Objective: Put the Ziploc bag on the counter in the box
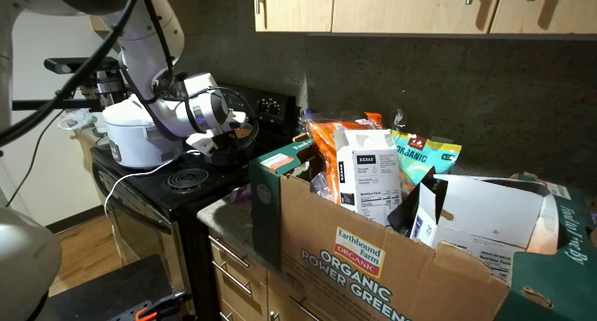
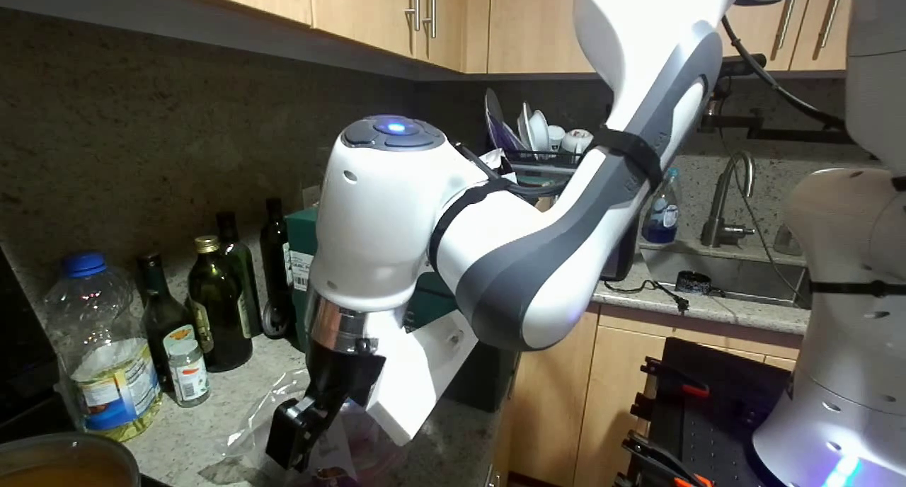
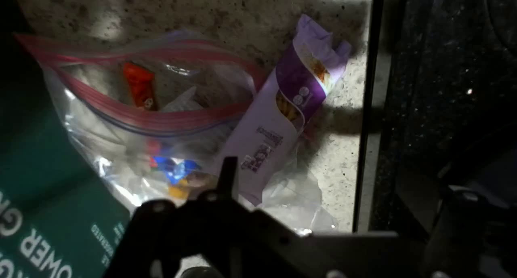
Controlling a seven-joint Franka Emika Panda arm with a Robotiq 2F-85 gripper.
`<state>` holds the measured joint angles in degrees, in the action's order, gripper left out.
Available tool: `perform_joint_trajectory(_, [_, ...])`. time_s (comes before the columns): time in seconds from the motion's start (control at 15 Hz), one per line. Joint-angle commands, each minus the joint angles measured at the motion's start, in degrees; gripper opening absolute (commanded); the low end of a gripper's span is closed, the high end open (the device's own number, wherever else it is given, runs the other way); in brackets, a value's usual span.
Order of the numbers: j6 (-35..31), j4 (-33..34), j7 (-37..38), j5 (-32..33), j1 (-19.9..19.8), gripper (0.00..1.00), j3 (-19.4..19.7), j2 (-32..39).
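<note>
One speckled worktop (image 3: 339,148) carries the scene, and most of the task is left to do. Open-topped and crowded, the box (image 1: 406,251) has a white RXBAR carton (image 1: 368,181) rising toward its eleven o'clock, so finding room looks like part of the job. On the wrist view's clock, the jaws stand at about five; they look apart, one dim against the dark, with nothing seen gripped. The Ziploc bag (image 3: 149,122) lies on the worktop, mouth agape, with the box just beside it toward eight o'clock; by my judgement the grip, lift, carry and release all remain. A purple-wrapped bar (image 3: 270,128) overlaps it at three o'clock and could get in the way. Smallest, a red-orange wrapper (image 3: 139,84) shows within the bag's pink lips and could spill if the bag tips.
</note>
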<state>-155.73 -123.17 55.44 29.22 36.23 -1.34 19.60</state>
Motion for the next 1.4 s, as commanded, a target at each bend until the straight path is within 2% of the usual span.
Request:
perform_joint_trajectory(0.0, [3.4, 0.4, 12.0, 5.2, 3.9, 1.00, 2.9, 0.4])
perform_joint_trajectory(0.13, [4.7, 0.7, 15.4, 5.3, 3.8, 1.00, 1.8, 1.3])
perform_joint_trajectory(0.33, [3.5, 0.5, 16.1, 3.3, 2.6, 1.00, 0.4, 3.1])
perform_joint_trajectory(0.6, [0.2, 0.6, 19.6, 4.1, 2.7, 1.00, 1.9, 5.9])
perform_joint_trajectory(0.87, [-7.1, 1.1, 21.0, 3.7, 3.1, 1.00, 3.3, 9.1])
perform_joint_trajectory(1.33, [-12.8, 2.8, 19.2, -0.3, 7.0, 1.00, 8.0, 13.6])
